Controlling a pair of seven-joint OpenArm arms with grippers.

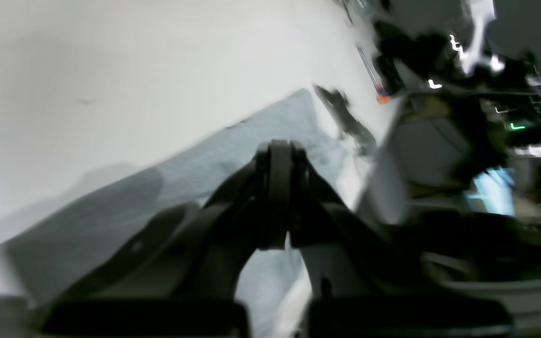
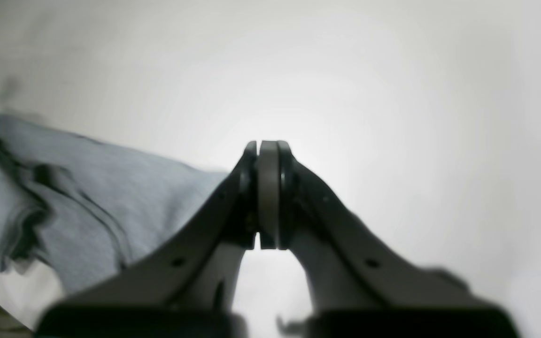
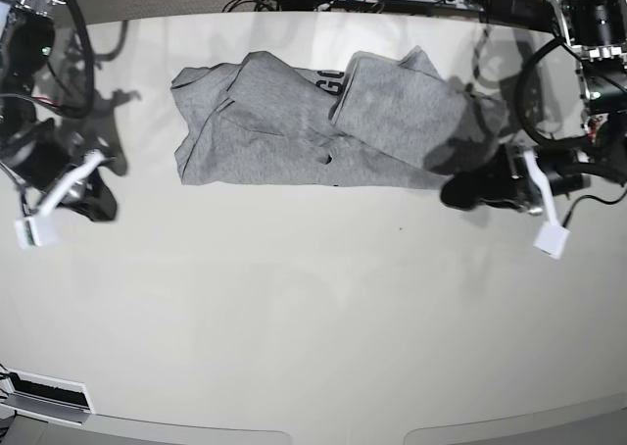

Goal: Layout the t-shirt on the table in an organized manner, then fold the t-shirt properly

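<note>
At the left of the base view, the right gripper (image 3: 98, 205) is being held high over bare table (image 3: 294, 318), well apart from the t-shirt (image 3: 294, 122); its tips are being lost in dark shadow there. In the right wrist view the right gripper (image 2: 268, 195) is being shown with its jaws pressed together on nothing, and a creased grey part of the t-shirt (image 2: 87, 202) is being cut off by the left edge of that picture

The t-shirt is being seen lying across the far middle of the table, rumpled and partly doubled over itself, with only a few black letters being left exposed near the fold; the rest of the print is being hidden

At the right, the left gripper (image 3: 458, 190) is being held at the shirt's right end, but whether cloth is being touched cannot be told from the base view. In the blurred left wrist view, the left gripper (image 1: 280, 197) is being shown closed, with grey t-shirt (image 1: 233, 145) fabric lying behind and below it; whether any cloth is being pinched cannot be told. Cables and equipment (image 1: 477, 117) beyond the table edge are being smeared by motion
</note>
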